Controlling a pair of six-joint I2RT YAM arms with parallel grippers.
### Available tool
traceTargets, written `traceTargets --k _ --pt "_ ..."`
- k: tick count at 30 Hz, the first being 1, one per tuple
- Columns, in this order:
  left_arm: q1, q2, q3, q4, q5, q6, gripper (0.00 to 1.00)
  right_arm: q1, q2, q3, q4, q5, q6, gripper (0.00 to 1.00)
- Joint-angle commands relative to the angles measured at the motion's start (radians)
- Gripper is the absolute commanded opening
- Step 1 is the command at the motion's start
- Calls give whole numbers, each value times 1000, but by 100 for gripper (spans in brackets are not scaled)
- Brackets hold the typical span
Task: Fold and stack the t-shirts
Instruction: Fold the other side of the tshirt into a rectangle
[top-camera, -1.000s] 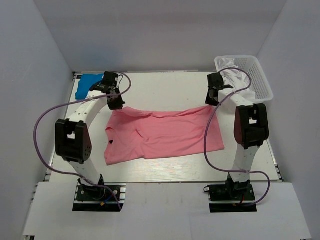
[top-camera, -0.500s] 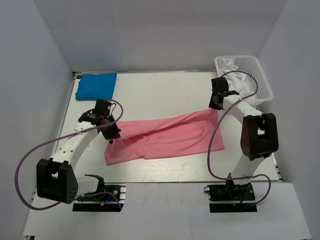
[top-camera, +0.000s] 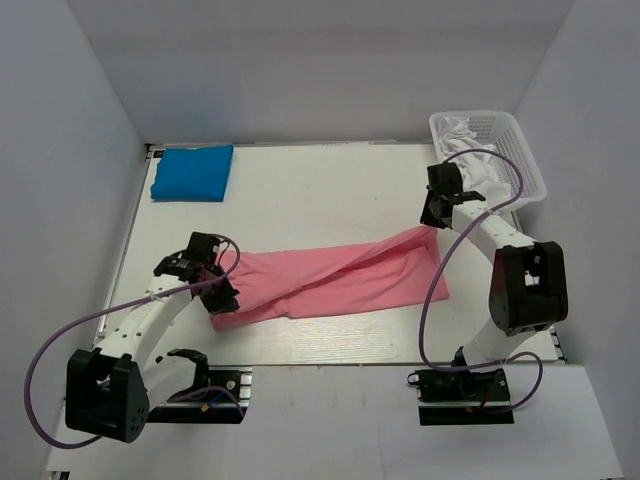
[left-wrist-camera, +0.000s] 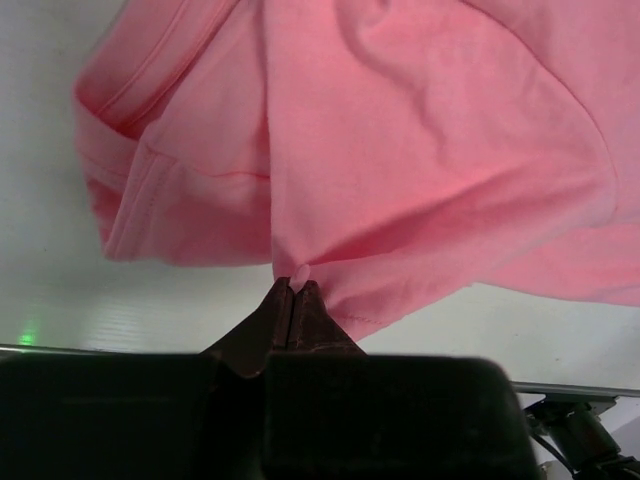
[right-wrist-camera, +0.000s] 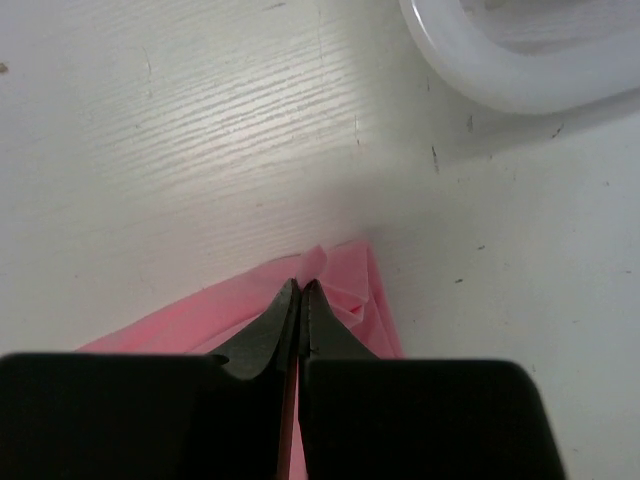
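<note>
A pink t-shirt (top-camera: 330, 280) lies across the middle of the table, its far edge lifted and pulled toward the near side. My left gripper (top-camera: 222, 292) is shut on the shirt's left end; the left wrist view shows pink cloth (left-wrist-camera: 400, 150) pinched at the closed tips (left-wrist-camera: 293, 285). My right gripper (top-camera: 432, 215) is shut on the shirt's right far corner; the right wrist view shows a pink fold (right-wrist-camera: 345, 285) at the closed tips (right-wrist-camera: 301, 286). A folded blue t-shirt (top-camera: 193, 172) lies at the far left corner.
A white plastic basket (top-camera: 495, 150) with white cloth in it stands at the far right; its rim shows in the right wrist view (right-wrist-camera: 520, 60). Grey walls close the table on three sides. Purple cables loop beside both arms.
The left gripper has moved toward the near edge with the shirt's far edge, folding it over itself. The left arm swung from near the blue shirt down to the shirt's near left.
</note>
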Motion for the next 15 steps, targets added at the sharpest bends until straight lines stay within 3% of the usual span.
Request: traceTargets --k 1,8,9,10,11,12,13,14,15 --pt "-5 -10 -32 19 13 -31 0 -4 -50 -35 36 -6 26 0" --pt "-5 59 -55 54 0 -64 0 -7 -64 -106 35 0 54 1" --pt "-5 68 -55 54 0 -64 10 -6 -66 -111 23 22 61 4" --pt "-5 77 -44 43 -10 -64 20 -7 -64 -115 18 37 90 14" --pt "-5 78 -32 34 -23 -64 31 -6 -67 -121 -26 83 109 33" --pt "-5 90 -23 11 -23 -64 54 -9 -73 -124 -43 123 126 48" --pt "-5 90 -1 -1 -36 -55 63 -9 -78 -131 -59 147 165 88" --pt "-5 90 11 -13 -46 -54 72 -9 -87 -135 -104 178 181 90" --pt "-5 90 26 -44 -46 -54 90 -15 -92 -138 -114 248 184 90"
